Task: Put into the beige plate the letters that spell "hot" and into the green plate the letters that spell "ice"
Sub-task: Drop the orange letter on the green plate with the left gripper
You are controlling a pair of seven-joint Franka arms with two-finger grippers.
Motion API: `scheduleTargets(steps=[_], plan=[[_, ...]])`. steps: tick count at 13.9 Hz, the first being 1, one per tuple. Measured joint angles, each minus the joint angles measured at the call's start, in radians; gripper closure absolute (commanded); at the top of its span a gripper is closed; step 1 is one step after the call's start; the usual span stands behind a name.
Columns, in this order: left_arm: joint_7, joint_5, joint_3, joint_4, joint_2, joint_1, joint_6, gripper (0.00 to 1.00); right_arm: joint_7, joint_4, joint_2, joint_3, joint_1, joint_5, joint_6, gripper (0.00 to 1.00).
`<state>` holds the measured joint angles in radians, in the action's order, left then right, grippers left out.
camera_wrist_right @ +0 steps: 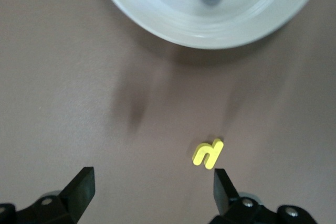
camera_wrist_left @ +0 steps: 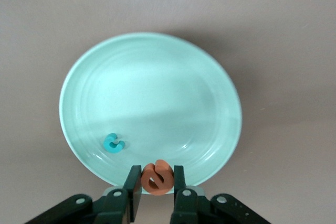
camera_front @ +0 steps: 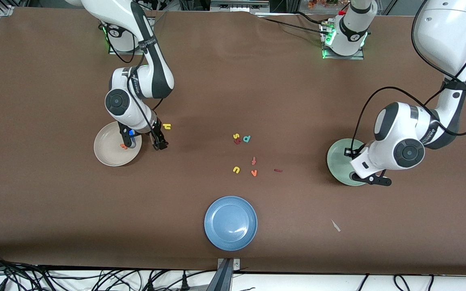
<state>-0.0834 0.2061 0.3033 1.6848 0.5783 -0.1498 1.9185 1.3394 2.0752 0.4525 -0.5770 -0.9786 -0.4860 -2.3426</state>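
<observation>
Orange "e" wrist-view only

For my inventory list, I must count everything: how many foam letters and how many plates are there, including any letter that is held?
Foam letters: 12
Plates: 3 (beige, green, blue)
Total: 15

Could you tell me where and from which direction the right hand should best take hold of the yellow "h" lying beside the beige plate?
Come straight down from above: the yellow "h" lies flat on the table, beside the beige plate. Probably close the open right hand across its long straight stem, the thickest stretch, not the short arch.
</observation>
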Motion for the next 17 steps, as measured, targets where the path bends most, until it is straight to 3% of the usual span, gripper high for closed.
scheduleTargets(steps=[2,3,5,6,11,17], plan=[[0.0,0.034,0.002,0.016,0.046,0.005,0.001,0.96,0.072,0.001,0.0,0.003,-0.006,0.0,0.005,0.0],[-0.001,0.046,0.002,0.019,0.067,0.007,0.002,0.83,0.088,0.004,0.001,0.006,-0.01,0.0,0.007,0.0],[-0.001,0.055,0.001,0.019,0.094,0.002,0.003,0.13,0.102,0.022,0.003,0.008,-0.022,0.0,-0.001,0.0],[-0.001,0.055,0.001,0.019,0.1,0.0,0.003,0.0,0.104,0.039,0.003,0.008,-0.032,0.0,-0.018,0.0],[-0.001,0.055,0.014,-0.006,0.085,-0.003,-0.014,0.0,0.11,0.166,0.005,0.01,-0.11,0.0,-0.216,0.0],[-0.002,0.054,0.147,-0.137,0.018,0.042,-0.06,0.0,0.11,0.208,0.006,0.008,-0.127,0.0,-0.308,0.0]])
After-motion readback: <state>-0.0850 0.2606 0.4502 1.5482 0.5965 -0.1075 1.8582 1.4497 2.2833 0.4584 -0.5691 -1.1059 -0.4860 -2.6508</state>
